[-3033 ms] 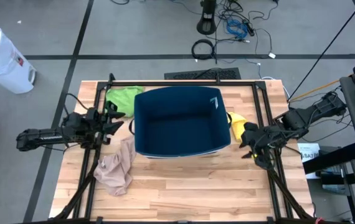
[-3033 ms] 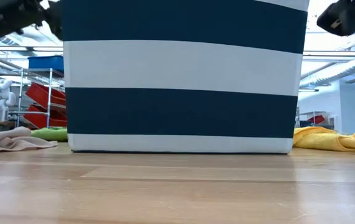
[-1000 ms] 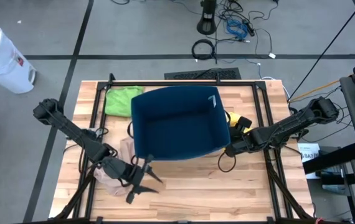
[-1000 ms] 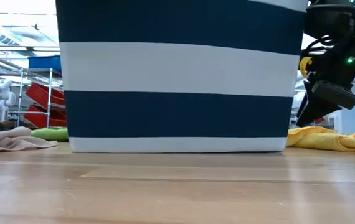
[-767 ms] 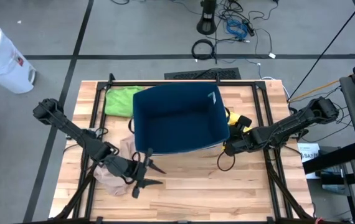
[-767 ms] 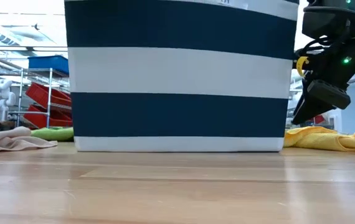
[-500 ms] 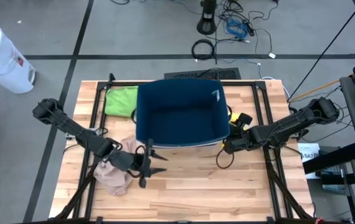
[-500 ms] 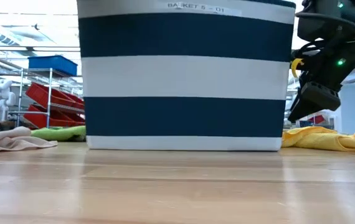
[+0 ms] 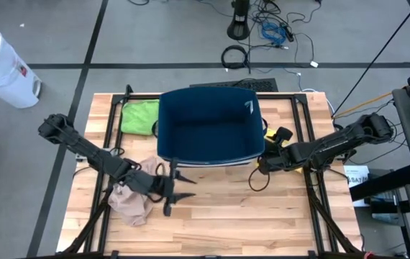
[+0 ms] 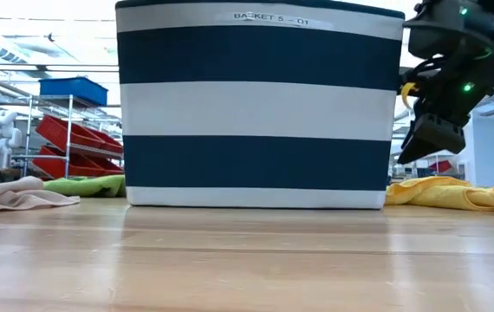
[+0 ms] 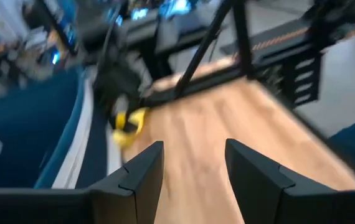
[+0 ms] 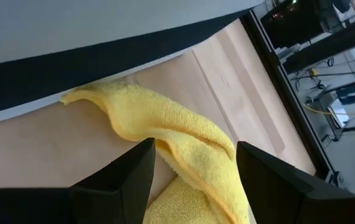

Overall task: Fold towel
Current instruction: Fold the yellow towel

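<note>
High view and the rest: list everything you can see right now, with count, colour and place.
Basket: one, navy with white stripes, table's far middle.
Yellow towel: one, on the table beside the basket's right side.
Green towel: one, far left, beside the basket.
Beige towel: one, crumpled, near left.
Table: one, light wood.
White bin: one, on the floor, left of the table.
Left gripper: open, above the table in front of the basket.
Right gripper: open, at the basket's right near corner, over the yellow towel.

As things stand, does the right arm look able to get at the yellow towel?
Probably yes. The right tool is open and sits just above the yellow towel, beside the striped basket. Nothing lies between them, though part of the towel runs under the basket's edge.
</note>
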Controlling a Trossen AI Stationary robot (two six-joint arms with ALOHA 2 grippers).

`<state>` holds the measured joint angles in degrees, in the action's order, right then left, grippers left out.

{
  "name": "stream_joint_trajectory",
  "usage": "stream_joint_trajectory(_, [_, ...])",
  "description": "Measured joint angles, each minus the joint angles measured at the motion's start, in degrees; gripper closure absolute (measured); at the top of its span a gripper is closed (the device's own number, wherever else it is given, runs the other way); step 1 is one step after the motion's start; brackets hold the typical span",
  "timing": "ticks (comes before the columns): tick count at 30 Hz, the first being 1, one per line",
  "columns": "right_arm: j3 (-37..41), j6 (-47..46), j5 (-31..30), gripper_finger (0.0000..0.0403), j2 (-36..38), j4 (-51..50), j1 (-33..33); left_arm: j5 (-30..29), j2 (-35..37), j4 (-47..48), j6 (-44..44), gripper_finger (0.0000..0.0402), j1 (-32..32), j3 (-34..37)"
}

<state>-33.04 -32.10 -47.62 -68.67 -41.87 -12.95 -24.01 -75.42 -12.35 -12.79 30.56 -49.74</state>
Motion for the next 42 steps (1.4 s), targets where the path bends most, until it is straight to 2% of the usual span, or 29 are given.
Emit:
stream_joint_trajectory(6, [-0.17, -1.89, 1.98, 0.0191, 6.66, -4.09, -2.46, 0.00, 0.02, -0.45, -7.08, 0.0223, 5.20, -5.86])
stream_joint_trajectory(12, [-0.20, -7.23, 17.33, 0.0191, 12.30, -7.23, -2.52, 0.00, 0.07, 2.55, -7.10, 0.0223, 8.14, -7.90])
stream_joint_trajectory(15, [-0.22, -14.66, 20.59, 0.0191, 12.30, -12.00, -2.56, -0.02, -0.55, 5.93, -2.88, 0.0223, 8.00, -7.90])
stream_joint_trajectory(19, [-0.22, -21.67, 20.54, 0.0191, 10.47, -17.76, -2.51, -0.05, -3.00, 7.73, 0.55, 0.0223, 7.94, -7.90])
stream_joint_trajectory(22, [-0.22, -23.77, 20.95, 0.0191, 8.66, -17.57, -2.52, -0.05, -5.19, 7.60, 1.27, 0.0223, 7.99, -7.90])
stream_joint_trajectory(32, [0.15, -22.71, 22.26, 0.0191, -0.96, -14.86, -2.54, -0.07, -9.71, 7.55, 6.82, 0.0223, 8.78, -7.90])
stream_joint_trajectory(38, [4.43, -22.78, 22.32, 0.0192, -4.92, -10.33, -2.52, -0.07, -10.19, 7.18, 8.29, 0.0223, 10.01, -7.93])
stream_joint_trajectory(40, [5.64, -22.54, 22.51, 0.0202, -5.09, -8.15, -2.58, -0.07, -10.19, 7.11, 8.65, 0.0223, 10.41, -7.95])
stream_joint_trajectory(42, [6.35, -21.96, 23.59, 0.0231, -4.85, -6.87, -2.56, -0.07, -10.19, 6.65, 9.03, 0.0223, 10.52, -7.95])
